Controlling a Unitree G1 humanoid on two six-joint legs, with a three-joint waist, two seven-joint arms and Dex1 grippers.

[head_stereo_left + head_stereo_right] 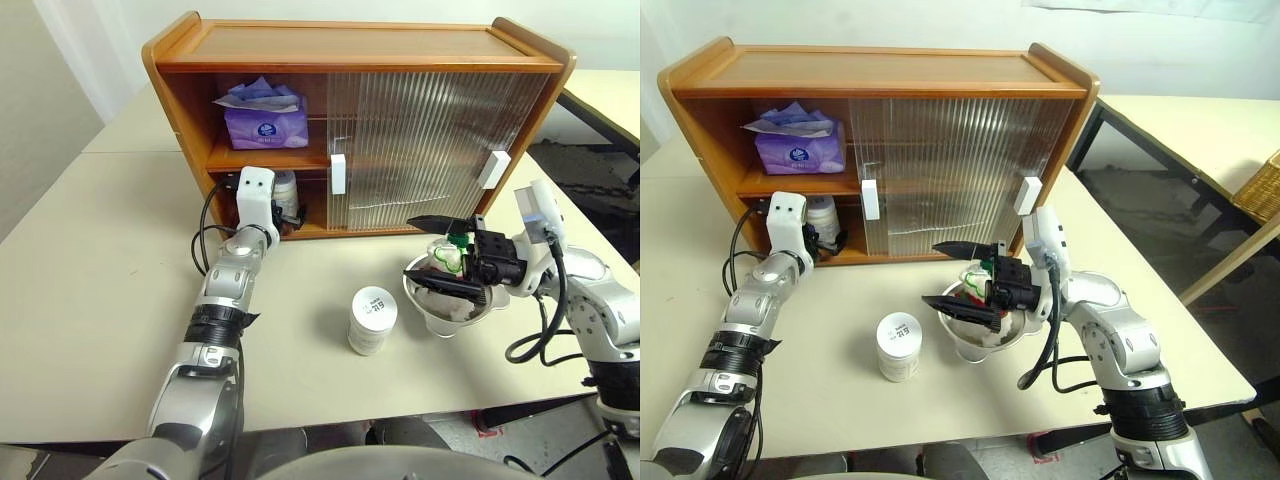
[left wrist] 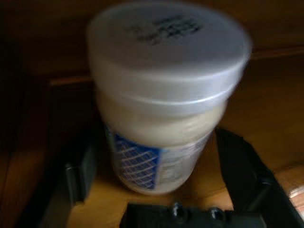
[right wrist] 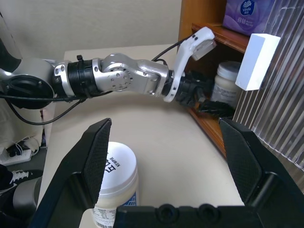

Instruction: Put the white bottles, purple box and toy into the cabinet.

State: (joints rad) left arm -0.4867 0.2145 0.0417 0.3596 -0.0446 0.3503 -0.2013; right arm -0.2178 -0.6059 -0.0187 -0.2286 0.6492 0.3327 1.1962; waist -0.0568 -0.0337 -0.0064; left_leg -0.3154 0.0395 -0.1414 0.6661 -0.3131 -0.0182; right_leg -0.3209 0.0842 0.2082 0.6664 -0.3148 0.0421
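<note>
1. The cabinet stands on the table, its left side open.
2. The purple box lies on its upper shelf.
3. One white bottle stands on the lower shelf between the spread fingers of the left gripper, not clamped.
4. The other bottle stands on the table before the cabinet.
5. The right gripper gapes empty over the plastic bowl holding the toy.

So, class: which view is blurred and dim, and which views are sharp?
Left wrist view: dim, and the white bottle inside the cabinet is soft and blurred. Eye views: evenly lit and sharp; the second white bottle casts only a faint shadow on the table.
</note>
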